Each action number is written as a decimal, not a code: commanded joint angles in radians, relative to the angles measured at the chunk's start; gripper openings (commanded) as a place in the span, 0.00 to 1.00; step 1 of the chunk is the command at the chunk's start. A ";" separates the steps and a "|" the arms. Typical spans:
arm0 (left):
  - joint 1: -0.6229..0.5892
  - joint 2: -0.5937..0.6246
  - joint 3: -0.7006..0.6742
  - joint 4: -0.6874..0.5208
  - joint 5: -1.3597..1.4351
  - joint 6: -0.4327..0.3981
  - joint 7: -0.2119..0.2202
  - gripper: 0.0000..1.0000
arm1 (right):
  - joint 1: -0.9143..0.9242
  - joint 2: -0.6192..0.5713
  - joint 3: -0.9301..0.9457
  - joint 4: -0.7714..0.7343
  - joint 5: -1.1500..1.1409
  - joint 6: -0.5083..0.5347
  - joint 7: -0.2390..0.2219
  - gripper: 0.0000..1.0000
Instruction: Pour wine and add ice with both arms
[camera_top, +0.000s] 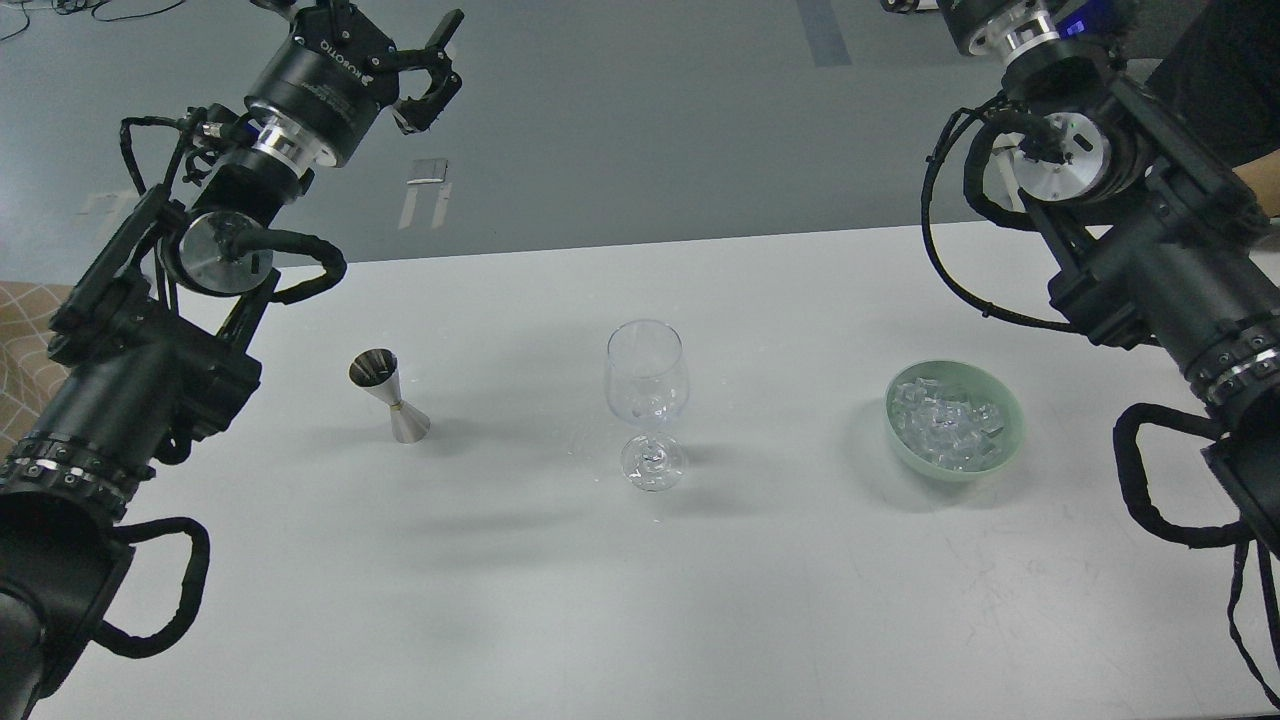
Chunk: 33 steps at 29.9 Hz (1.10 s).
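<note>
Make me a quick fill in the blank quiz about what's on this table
1. The ice lies in a pale ____ bowl.
2. The wine glass stands ____ the metal jigger and the bowl.
3. The wine glass holds ____ wine.
4. The left gripper hangs over the table, holding ____.

Missing words: green; between; no; nothing

left arm (150, 330) raised, fingers (440, 40) spread; right arm (1150, 250) raised, fingers out of view

shiny metal jigger (391, 396), clear glossy wine glass (647, 385), matt white table (560, 600).
</note>
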 joint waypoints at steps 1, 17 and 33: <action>0.012 0.004 0.003 0.001 0.002 0.000 0.001 0.98 | -0.028 -0.004 0.001 0.003 0.000 0.000 0.002 1.00; 0.049 -0.002 -0.020 0.001 -0.008 0.000 -0.003 0.98 | -0.062 -0.004 0.019 0.036 0.000 -0.004 0.003 1.00; 0.081 0.007 -0.027 0.005 -0.031 0.004 0.014 0.98 | -0.091 -0.008 0.014 0.029 -0.002 -0.003 -0.006 1.00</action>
